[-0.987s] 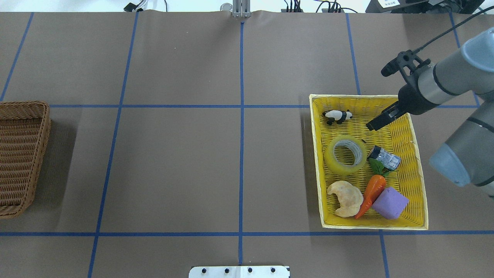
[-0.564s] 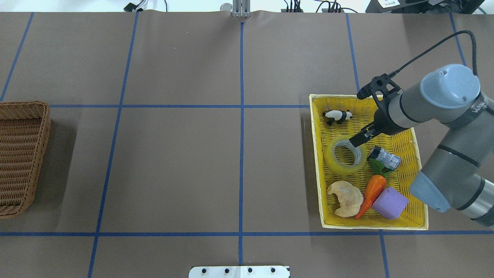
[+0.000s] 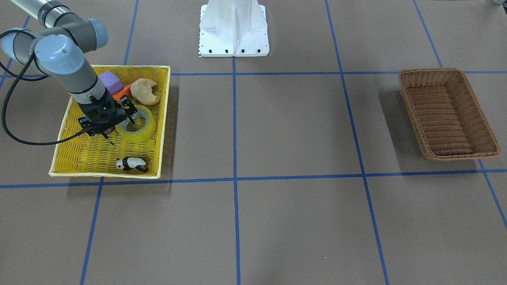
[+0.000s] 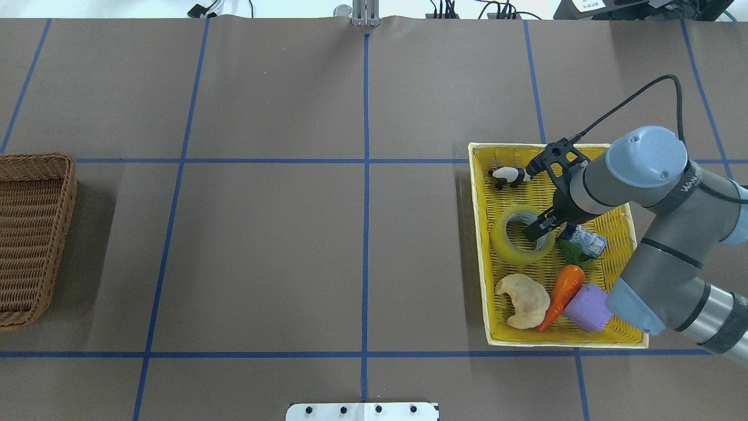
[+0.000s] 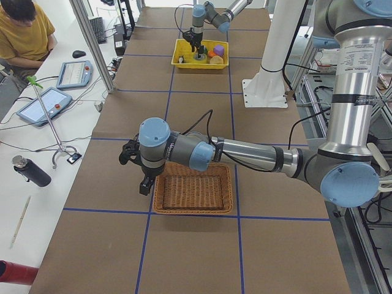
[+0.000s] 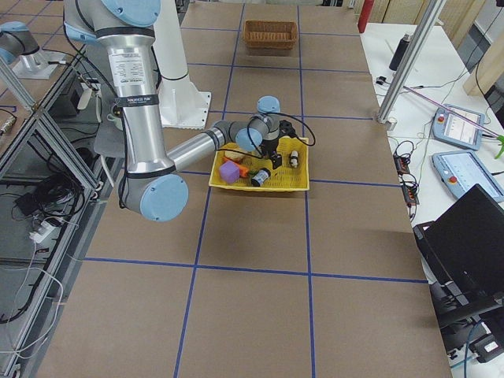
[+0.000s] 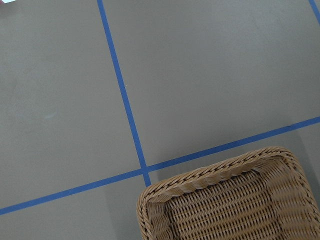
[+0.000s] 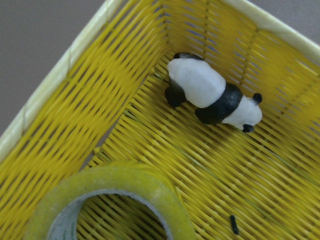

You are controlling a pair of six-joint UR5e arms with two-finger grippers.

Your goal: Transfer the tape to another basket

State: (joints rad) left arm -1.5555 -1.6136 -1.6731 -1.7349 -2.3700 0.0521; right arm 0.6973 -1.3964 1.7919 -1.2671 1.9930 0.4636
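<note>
The tape point(image 4: 504, 244) lies flat in the bright yellow tray point(image 4: 620, 257), and also shows in the front view point(image 3: 141, 133) and the right wrist view point(image 8: 125, 177). My right gripper point(image 4: 533, 230) is open and low over the tape, its tips at the far-right part of the ring by the core hole. It holds nothing. The dark brown wicker basket point(image 4: 35, 234) stands empty at the table's left end. My left gripper point(image 5: 145, 182) hovers by that basket's corner, and I cannot tell whether it is open or shut. The left wrist view shows the basket rim point(image 7: 200, 180).
The tray also holds a panda figure point(image 4: 510, 175), a grey cylinder point(image 4: 582, 238), a carrot point(image 4: 564, 289), a purple block point(image 4: 587, 307) and a bread piece point(image 4: 523, 301). The robot's white base point(image 3: 234, 27) stands mid-table. An operator point(image 5: 24, 33) sits beyond the table's edge.
My right arm has swung in from the tray's far right corner toward the tape and come down. Its fingertips now sit at the tape's ring. The tape has not moved.
</note>
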